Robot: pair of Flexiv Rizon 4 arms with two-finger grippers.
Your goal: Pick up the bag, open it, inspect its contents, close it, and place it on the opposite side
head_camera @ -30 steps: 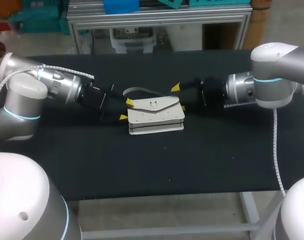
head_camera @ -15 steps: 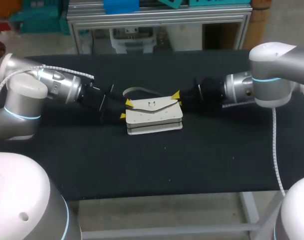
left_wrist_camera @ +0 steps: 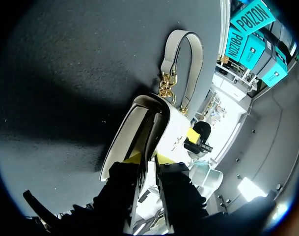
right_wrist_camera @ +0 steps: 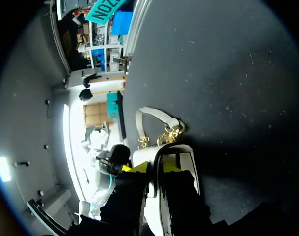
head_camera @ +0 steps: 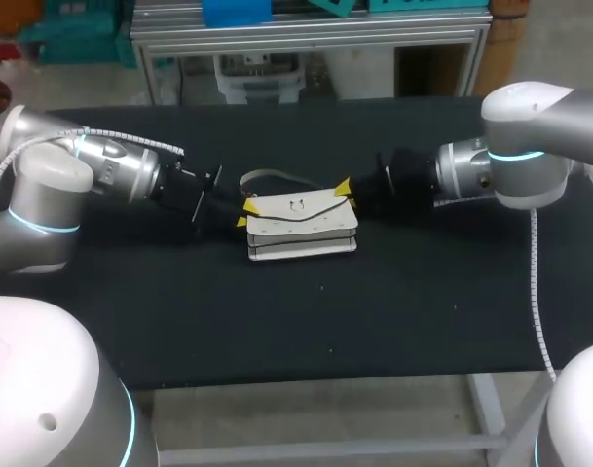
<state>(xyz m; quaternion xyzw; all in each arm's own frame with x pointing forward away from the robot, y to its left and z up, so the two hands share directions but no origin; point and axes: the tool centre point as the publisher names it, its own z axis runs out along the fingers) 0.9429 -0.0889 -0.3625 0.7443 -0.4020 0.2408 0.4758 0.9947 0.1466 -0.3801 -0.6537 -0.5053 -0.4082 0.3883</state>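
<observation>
The black table [head_camera: 325, 321] fills the middle of the frame. A little above the middle lies the white bag [head_camera: 303, 226], flat on the table with its flap on top and shut. The left gripper [head_camera: 243, 215] comes in from the middle left and is clenched on the bag's left end. The right gripper [head_camera: 347, 193] comes in from the middle right and is pinched on the other end. In each wrist view the two yellow tips stand close together with a thin edge of the bag between them. I cannot tell whether that edge is flap or wall. Just beyond the bag, toward the upper middle, the strap [head_camera: 267, 176] curls on the table, joined to the bag by gold links [left_wrist_camera: 166, 86].

I take this for the pick-up, with the bag not yet off the table. To do it well, both arms should rise together at one pace and keep the same spacing, so the bag neither stretches nor sags. A grip on the flap alone might let the body drop open. The loose strap will dangle, so lift high enough to clear it.
</observation>
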